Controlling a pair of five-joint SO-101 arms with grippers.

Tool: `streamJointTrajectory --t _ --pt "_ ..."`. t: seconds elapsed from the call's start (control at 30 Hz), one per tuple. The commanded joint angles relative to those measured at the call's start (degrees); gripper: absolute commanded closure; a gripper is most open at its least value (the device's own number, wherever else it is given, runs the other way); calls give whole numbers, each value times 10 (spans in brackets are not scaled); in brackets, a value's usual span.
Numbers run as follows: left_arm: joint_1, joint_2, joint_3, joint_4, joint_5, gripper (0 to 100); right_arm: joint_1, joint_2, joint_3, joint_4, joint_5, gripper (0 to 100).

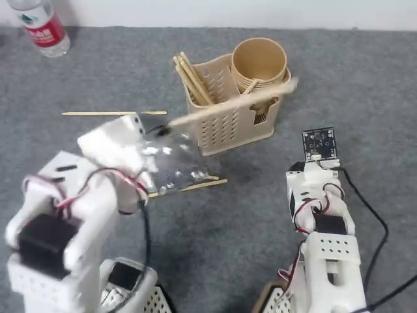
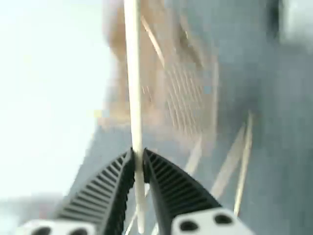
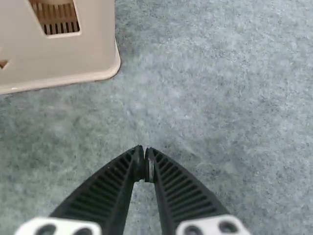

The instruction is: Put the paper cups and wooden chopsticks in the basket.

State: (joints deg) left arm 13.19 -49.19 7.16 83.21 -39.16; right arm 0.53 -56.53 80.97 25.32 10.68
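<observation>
Between the jaws of my left gripper I have one wooden chopstick, pinched near its lower end. The jaws are closed down to the stick's thickness and a short stub pokes out behind them. From that grip the stick's long axis runs straight away from me toward the basket. In the high view it lies low and slanted across the basket's top, its far end reaching past the stacked paper cups that already sit in one compartment. That is the relation the coming move turns on. The stick is crossing the opening rather than pointing down into it, so I judge it must be drawn back and tipped tip-down over the other compartment, where a bundle of chopsticks stands leaning. Loose sticks wait on the carpet: one lies well apart on the far side of my left arm, and a pair lies near it. All are nearer my left arm than my right. My right gripper hangs over bare carpet beside the basket's corner, pressed closed on nothing.
</observation>
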Motion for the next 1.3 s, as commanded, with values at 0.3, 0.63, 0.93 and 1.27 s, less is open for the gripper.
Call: streamJointTrajectory --t 0.3,0.63,0.93,1.27 --pt "29 50 320 -698 607 989 -1 -10 -1 -10 7 987" --pt "34 312 318 -938 606 989 -1 -10 11 -48 7 987" --pt "34 384 307 -947 516 975 0 -10 11 -54 7 987" --pt "36 230 352 -794 514 864 0 -10 11 -54 7 987"
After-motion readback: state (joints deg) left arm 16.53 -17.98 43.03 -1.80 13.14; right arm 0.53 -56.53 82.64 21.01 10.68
